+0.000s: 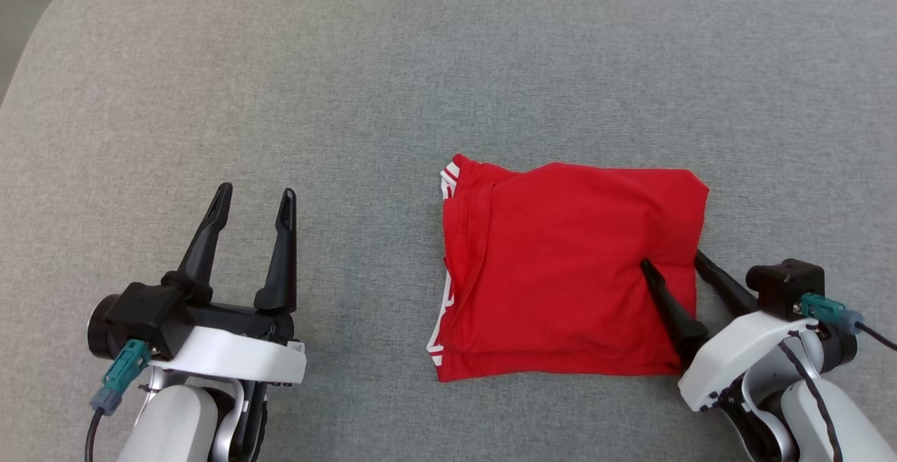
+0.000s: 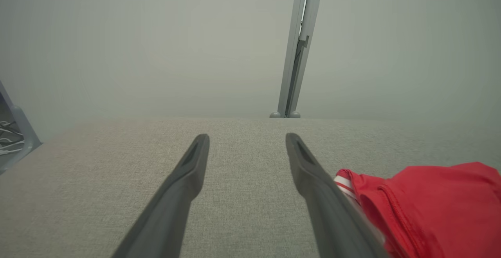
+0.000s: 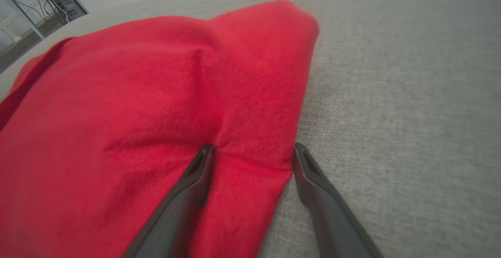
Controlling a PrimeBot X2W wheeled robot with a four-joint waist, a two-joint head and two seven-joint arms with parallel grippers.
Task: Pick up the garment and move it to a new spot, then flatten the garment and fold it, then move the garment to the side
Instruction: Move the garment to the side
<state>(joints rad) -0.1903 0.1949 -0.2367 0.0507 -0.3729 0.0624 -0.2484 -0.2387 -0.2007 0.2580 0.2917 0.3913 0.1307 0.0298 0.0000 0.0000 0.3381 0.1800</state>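
Garment (image 1: 560,273) folded, lies flat on counter (image 1: 350,62). Right gripper (image 1: 671,259) spread wide astride its right edge, seemingly nothing pinched yet. Left gripper (image 1: 256,190) spread too, empty. Remaining: move aside.

No text, brand or number can be read anywhere. A small white sticker (image 1: 295,345) on the wrist of the left gripper (image 1: 256,192) has tiny dark print, too small to make out.
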